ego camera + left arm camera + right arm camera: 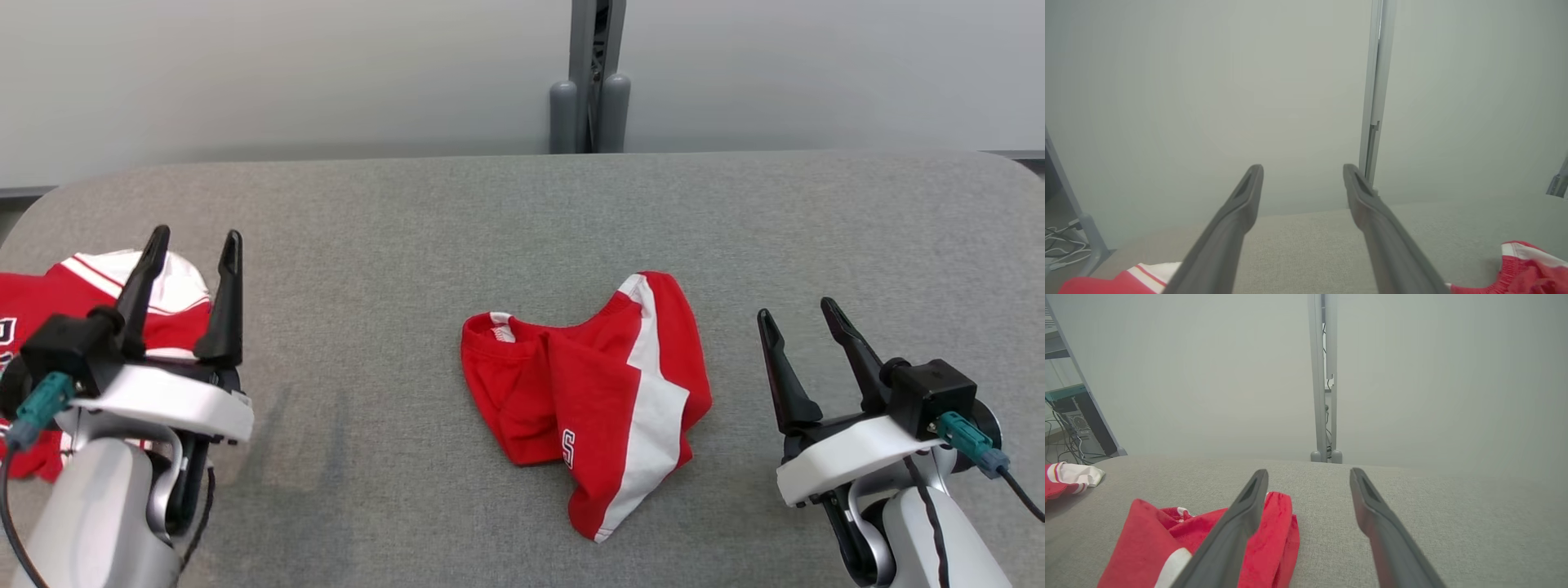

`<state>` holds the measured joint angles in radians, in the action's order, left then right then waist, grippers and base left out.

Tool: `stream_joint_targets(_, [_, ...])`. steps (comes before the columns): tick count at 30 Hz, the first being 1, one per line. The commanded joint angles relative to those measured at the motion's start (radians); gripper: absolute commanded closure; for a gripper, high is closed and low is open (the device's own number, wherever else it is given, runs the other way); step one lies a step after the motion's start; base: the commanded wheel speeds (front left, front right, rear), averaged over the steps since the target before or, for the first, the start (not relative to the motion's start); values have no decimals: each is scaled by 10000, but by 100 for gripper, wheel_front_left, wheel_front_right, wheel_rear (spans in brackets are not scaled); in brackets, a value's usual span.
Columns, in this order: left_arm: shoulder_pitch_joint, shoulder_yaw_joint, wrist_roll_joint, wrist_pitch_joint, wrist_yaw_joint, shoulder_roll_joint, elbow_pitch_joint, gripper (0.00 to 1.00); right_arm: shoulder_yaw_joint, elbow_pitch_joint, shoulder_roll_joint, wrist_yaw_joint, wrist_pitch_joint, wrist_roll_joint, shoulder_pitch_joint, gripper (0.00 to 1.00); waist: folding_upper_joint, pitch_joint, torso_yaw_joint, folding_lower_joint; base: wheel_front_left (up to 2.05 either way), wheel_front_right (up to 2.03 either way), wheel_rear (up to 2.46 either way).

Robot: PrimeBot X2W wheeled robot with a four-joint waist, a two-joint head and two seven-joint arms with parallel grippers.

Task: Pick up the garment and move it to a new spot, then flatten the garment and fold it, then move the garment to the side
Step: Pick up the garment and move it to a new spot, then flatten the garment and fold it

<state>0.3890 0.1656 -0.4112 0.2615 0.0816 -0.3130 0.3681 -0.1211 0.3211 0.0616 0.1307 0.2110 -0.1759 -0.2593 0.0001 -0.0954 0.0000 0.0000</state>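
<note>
A red garment with a white stripe [588, 392] lies crumpled in the middle of the grey table [522, 212]. It also shows at the lower left of the right wrist view as the red garment [1147, 535], and its edge [1527, 265] sits at the lower right of the left wrist view. My left gripper [196, 241] hovers open at the table's left, above a second red and white garment [49, 302]. My right gripper [796, 314] stands open to the right of the crumpled garment, apart from it. Both hold nothing.
The second red and white garment [1067, 477] lies at the table's left edge, partly under my left arm. A grey post [592, 82] stands behind the table against a pale wall. Cables and a rack [1069, 424] sit off the left side.
</note>
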Motion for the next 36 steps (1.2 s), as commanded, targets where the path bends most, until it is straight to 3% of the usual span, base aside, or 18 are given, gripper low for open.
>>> stream_joint_targets(1, [-423,-244,198,36,39,163,-340,0,57,70,14,1,101,-41,96,0,-1,126,-148,0,0,0,0])
stream_joint_targets(22, [-2960,-1649,1516,36,-50,1875,-2567,0,497,538,-72,1,292,-41,186,0,-1,245,-336,0,0,0,0])
stream_joint_targets(36, [-3215,-1913,1999,36,57,2346,-2252,0,518,828,-86,1,347,-45,123,0,-1,260,-455,0,0,0,0])
